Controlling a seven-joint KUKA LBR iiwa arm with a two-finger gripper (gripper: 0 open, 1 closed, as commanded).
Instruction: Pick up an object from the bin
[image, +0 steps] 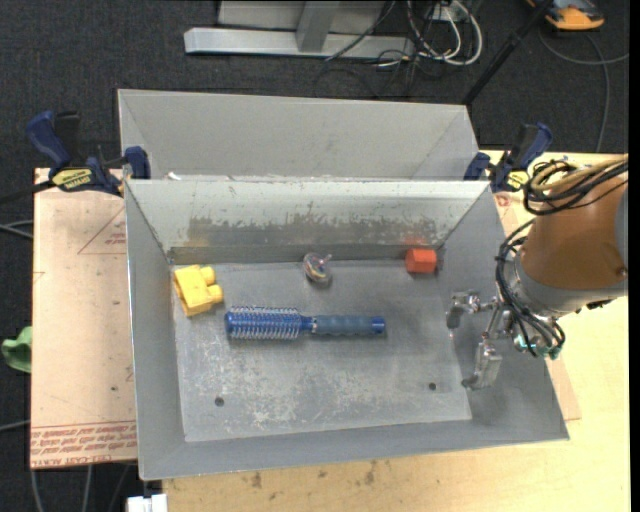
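Nearest to us, along the lower edge of the frame, the grey metal bin (300, 405) shows a bare, scuffed floor with nothing lying on it. A little farther in, at the right of the frame, the gripper (465, 345) hangs low over bare floor close to the bin's right wall. Its 2 fingers (487, 358) stand spread apart with nothing between them, so it grasps no thing. Behind it, at the right edge, we see the arm's orange cover (575, 250) and a bundle of dark cables.

At about the same depth, in the middle of the frame, a blue brush (300, 325) lies flat, bristle head to the left and handle pointing right toward the gripper but well apart from it. Up and left of the brush head sits 1 yellow block (196, 288), near the left wall. Farther back, near the foot of the rear wall, stands a small silvery piece (318, 268), perhaps a knob; we cannot tell its kind. To its right, at the same wall, rests 1 orange block (421, 261), the thing nearest the gripper, up and left of it.
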